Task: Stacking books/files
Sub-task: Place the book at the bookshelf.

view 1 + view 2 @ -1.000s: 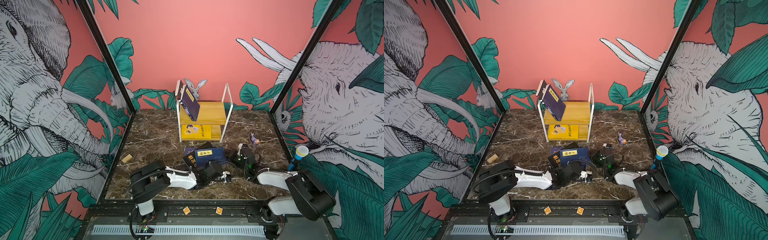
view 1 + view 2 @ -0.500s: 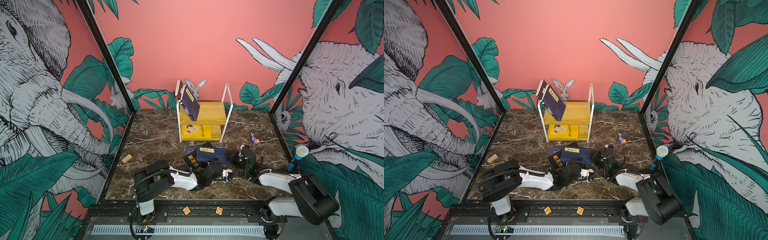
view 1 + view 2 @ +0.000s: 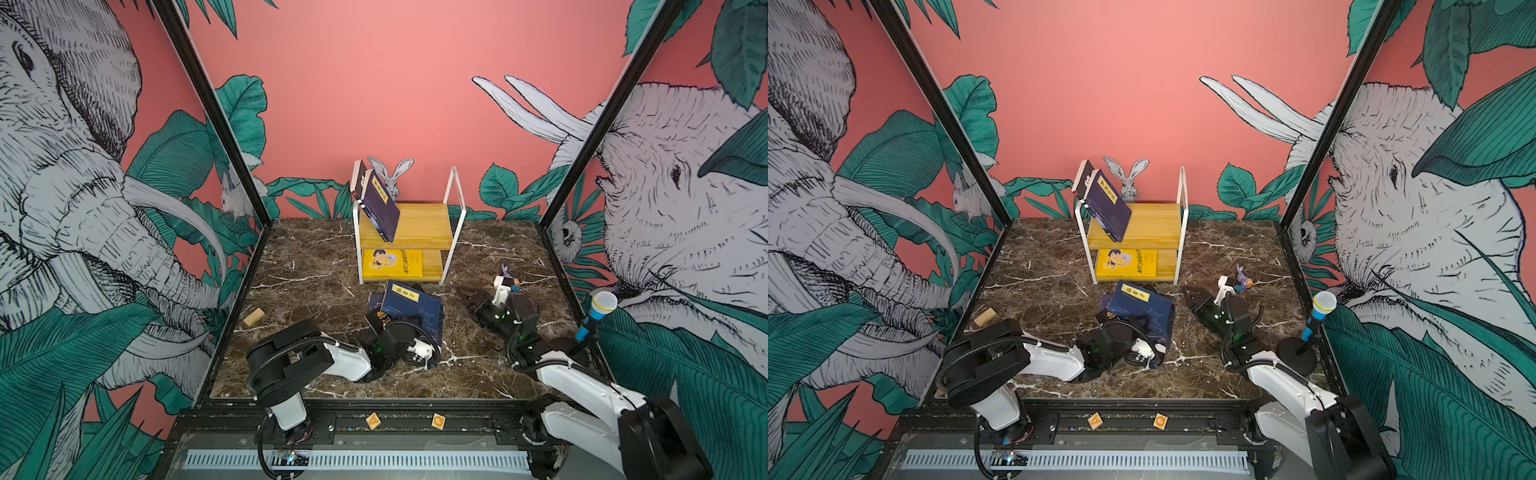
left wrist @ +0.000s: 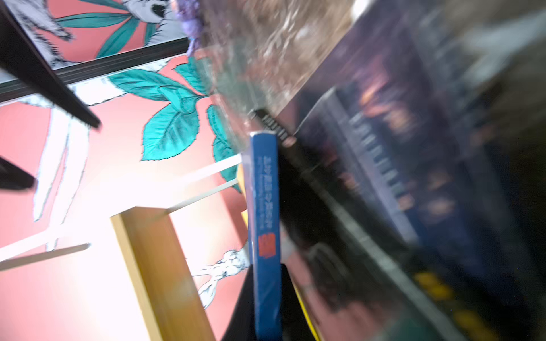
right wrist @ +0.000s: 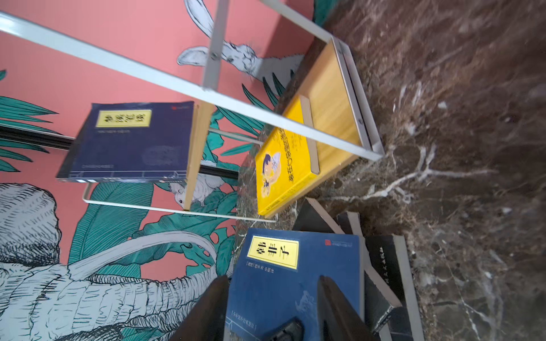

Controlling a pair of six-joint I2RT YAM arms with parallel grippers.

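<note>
Rack crowds book pile — marble floor flanks free.

right pincer seemingly ajar, low

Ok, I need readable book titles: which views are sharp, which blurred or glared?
Left wrist view: motion blur, glare washing out the wall by the shelf; only a blue spine is clear. Right wrist view: sharp, yellow label on the blue book legible. Both top views: sharp, titles small.

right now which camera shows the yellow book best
Right wrist: yellow book close and sharp, cover clear. In both top views it lies small on the lower shelf. Left wrist: too blurred to tell.
</note>
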